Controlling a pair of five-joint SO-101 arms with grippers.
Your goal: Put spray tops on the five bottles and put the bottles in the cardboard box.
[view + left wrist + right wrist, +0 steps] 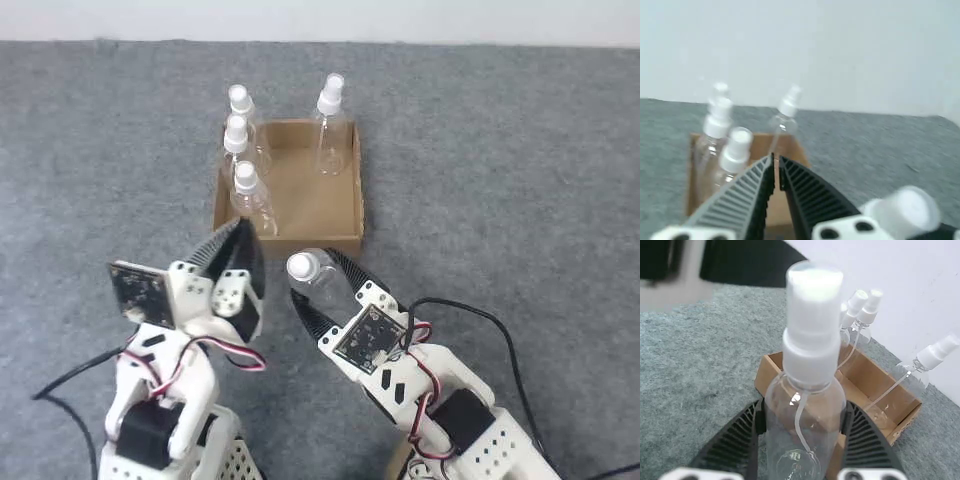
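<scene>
The cardboard box [290,240] stands on the grey carpet just beyond both grippers. Inside it stand several clear bottles with white spray tops: three along one side [246,185] and one at the far corner [331,125]. My right gripper [311,272] is shut on another clear bottle [305,268], held upright with its spray top on, just in front of the box's near wall. In the right wrist view this bottle [810,365] stands between the black fingers [735,440]. My left gripper [245,228] is shut and empty at the box's near left corner, next to the nearest bottle [737,145].
Grey carpet [500,180] spreads on all sides of the box. The near right part of the box floor [310,195] is bare. Black cables [480,315] trail behind the arms. A white wall [840,50] rises beyond the carpet.
</scene>
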